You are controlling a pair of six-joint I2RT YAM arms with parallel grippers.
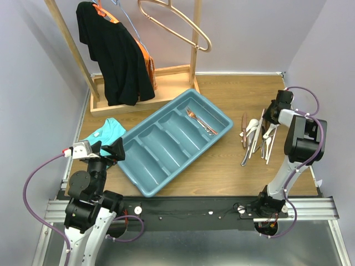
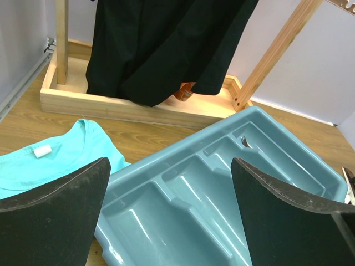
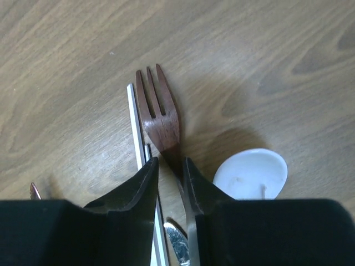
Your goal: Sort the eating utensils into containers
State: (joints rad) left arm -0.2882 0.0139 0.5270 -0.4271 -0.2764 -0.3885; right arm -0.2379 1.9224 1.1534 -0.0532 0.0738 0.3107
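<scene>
The teal tray (image 1: 145,191) lies diagonally mid-table, with coppery forks (image 1: 199,121) in its far-right compartment. The other utensils lie in a pile (image 1: 256,138) on the wood to the right of the tray. My right gripper (image 1: 270,119) is down on that pile. In the right wrist view its jaws (image 3: 171,166) stand a narrow gap apart astride the neck of a coppery fork (image 3: 158,116), which lies flat against the right finger. A white spoon (image 3: 249,172), a pale thin stick (image 3: 135,127) and a silver knife (image 3: 178,241) lie beside it. My left gripper (image 1: 111,149) is wide open and empty at the tray's near-left end (image 2: 211,183).
A folded teal cloth (image 1: 102,133) lies left of the tray. A wooden rack (image 1: 150,91) at the back left carries a black garment (image 1: 111,52) and a large coppery hanger (image 1: 177,25). Walls close in both sides.
</scene>
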